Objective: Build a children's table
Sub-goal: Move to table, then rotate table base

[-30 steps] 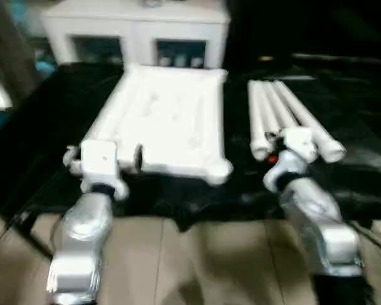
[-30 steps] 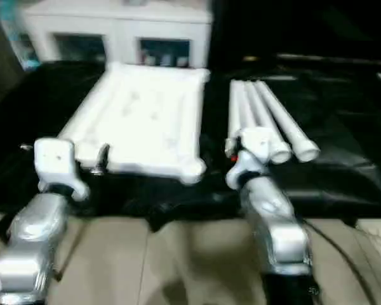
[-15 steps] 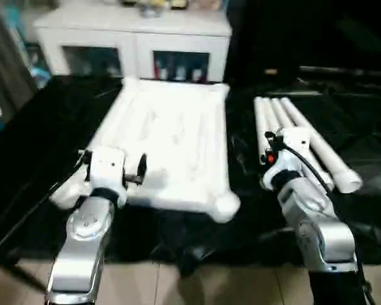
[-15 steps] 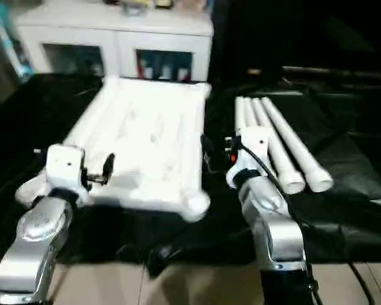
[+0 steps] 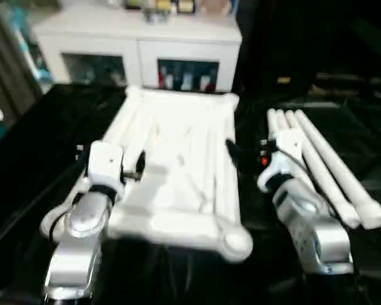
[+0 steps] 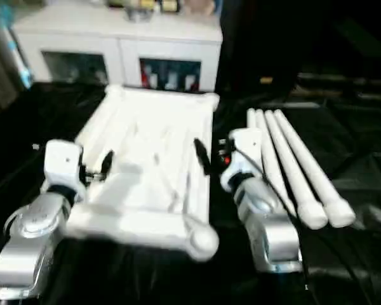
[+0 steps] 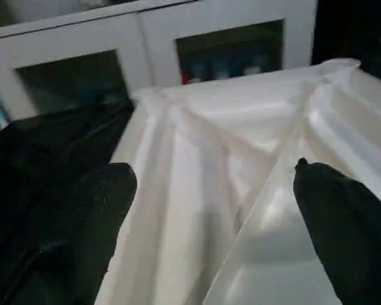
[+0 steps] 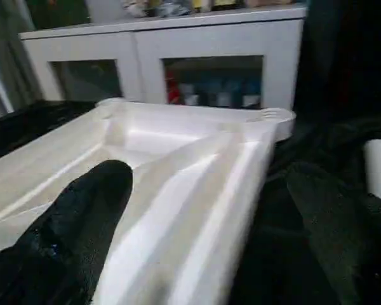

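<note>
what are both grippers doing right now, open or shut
Left gripper: open, holding nothing, straddling the table top's edge.
Right gripper: open, holding nothing.

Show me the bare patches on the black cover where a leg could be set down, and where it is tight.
Free: the black cover left of the table top, and the stretch right of the legs. Tight: the strip between the table top's right edge and the legs, where the open right gripper sits. The open left gripper straddles the top's left edge.

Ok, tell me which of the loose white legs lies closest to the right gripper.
The innermost leg, the one on the tabletop's side of the bundle: the right gripper sits right beside it, while the other legs fan outward.
</note>
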